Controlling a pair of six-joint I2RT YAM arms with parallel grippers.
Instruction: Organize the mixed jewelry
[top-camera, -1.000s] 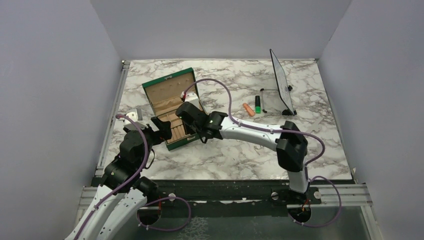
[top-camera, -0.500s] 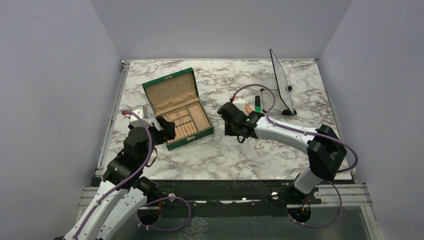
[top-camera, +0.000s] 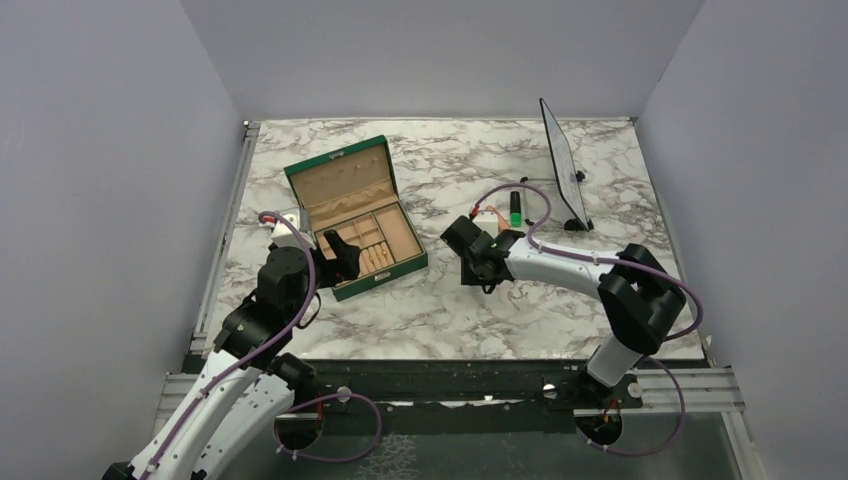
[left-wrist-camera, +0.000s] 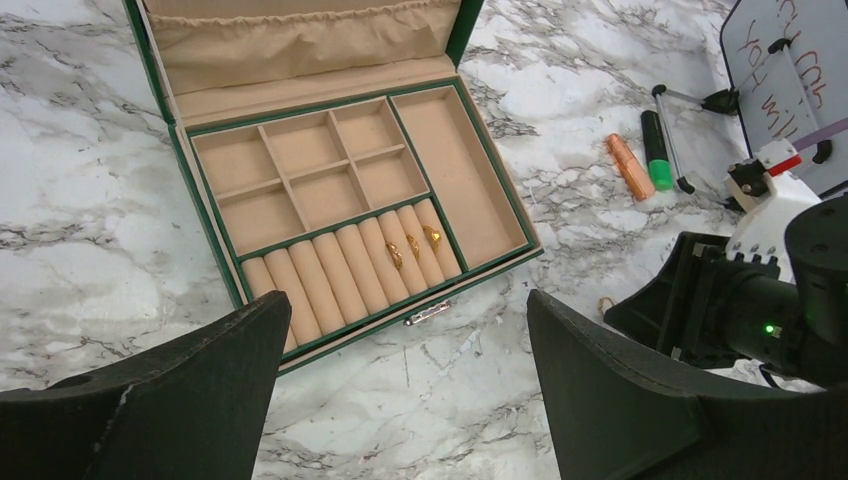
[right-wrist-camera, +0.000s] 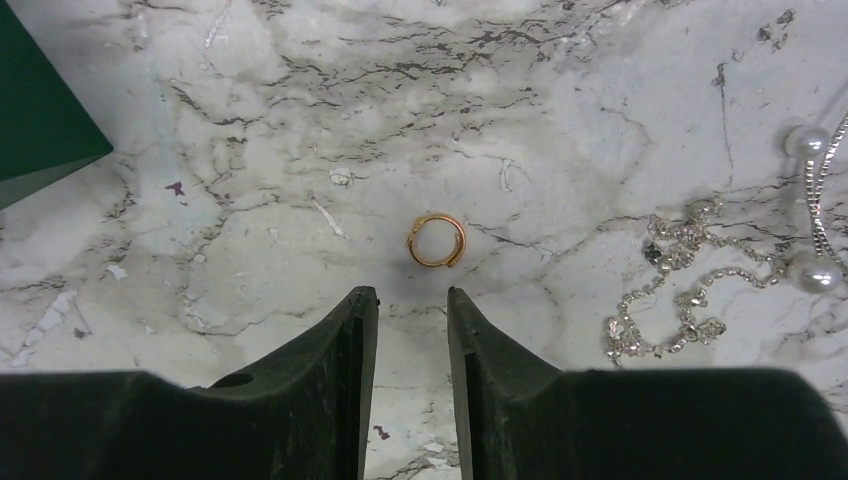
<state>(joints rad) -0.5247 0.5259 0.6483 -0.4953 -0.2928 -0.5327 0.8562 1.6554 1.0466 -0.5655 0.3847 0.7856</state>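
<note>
The left gripper hangs wide open and empty at the near edge of the green box, where three gold rings sit in the roll slots. Further right, the right gripper hovers over the marble, jaws narrowly parted and empty, just short of a loose gold ring with a silvery chain nearby. The ring looks light, hard and slippery, so pinching across its outer rim seems best.
</note>
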